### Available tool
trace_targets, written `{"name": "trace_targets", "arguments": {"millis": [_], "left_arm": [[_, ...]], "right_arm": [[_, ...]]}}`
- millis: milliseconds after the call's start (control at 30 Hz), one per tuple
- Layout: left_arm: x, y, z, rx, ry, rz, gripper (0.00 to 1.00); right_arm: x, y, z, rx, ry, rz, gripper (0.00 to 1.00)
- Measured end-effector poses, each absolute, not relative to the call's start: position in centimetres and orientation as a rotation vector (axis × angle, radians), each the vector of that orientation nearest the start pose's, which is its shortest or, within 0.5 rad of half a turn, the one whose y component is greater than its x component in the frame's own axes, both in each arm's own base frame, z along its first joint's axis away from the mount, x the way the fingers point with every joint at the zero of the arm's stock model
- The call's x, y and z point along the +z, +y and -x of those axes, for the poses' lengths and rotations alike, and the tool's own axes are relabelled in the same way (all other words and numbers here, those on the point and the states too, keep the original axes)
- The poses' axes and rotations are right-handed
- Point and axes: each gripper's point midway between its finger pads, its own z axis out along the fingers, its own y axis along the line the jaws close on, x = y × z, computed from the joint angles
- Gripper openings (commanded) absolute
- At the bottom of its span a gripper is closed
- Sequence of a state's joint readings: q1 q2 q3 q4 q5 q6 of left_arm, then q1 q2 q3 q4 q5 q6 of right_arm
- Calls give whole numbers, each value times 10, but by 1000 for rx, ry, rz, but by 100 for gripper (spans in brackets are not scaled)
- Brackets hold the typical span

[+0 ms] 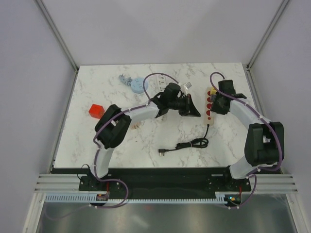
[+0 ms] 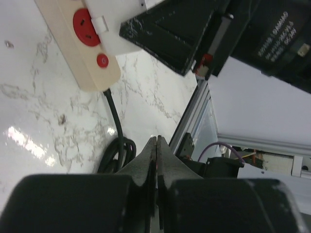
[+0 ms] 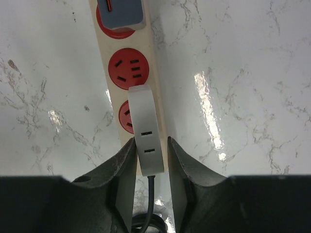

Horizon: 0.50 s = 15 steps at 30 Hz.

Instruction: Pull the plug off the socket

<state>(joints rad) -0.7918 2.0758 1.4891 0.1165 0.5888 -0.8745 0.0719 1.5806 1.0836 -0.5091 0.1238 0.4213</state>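
Currently the right pincer (image 3: 150, 143) straddles the white plug (image 3: 146, 131), with one finger along each long side. Its jaws stand narrowly apart. The finger (image 3: 121, 165) on the view's left meets the plug's side and a thin gap shows at the other, so a firm hold cannot be confirmed.

The plug is seated in the socket strip (image 3: 114, 93), at the strip's cable end, directly between the jaws. Its long axis lies along the strip. The strip lies in line with the pincer's reach and runs away from the arm bases. Removal will probably require a straight lift off the strip's face. A tilted pull could bind the pins, and the strip may rise with the plug.

The left pincer (image 2: 156, 143) is fully closed and holds nothing. It lies near the strip's left side and is the farther of the two from the plug.

A grey plug (image 3: 121, 9) occupies a socket toward the strip's far end. The black cable (image 1: 194, 144) leaves the near end and coils on the marble surface (image 1: 121, 141). A red block (image 1: 96, 110) and blue round parts (image 1: 137, 85) lie well apart to the left. Pale walls enclose the surface on three sides.
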Motion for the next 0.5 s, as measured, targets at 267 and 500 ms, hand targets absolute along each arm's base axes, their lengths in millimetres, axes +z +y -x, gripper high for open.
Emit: {"name": "trace_targets", "arguments": {"millis": [267,500], "left_arm": [[122,-516,-329,-1582,2352,-311,2],[100,-533,-338,-1588,2388,-278,2]], "right_arm": [[82,23,-368,34,2522,-474,38],[81,25,-369,47,2525,-451,35]]}}
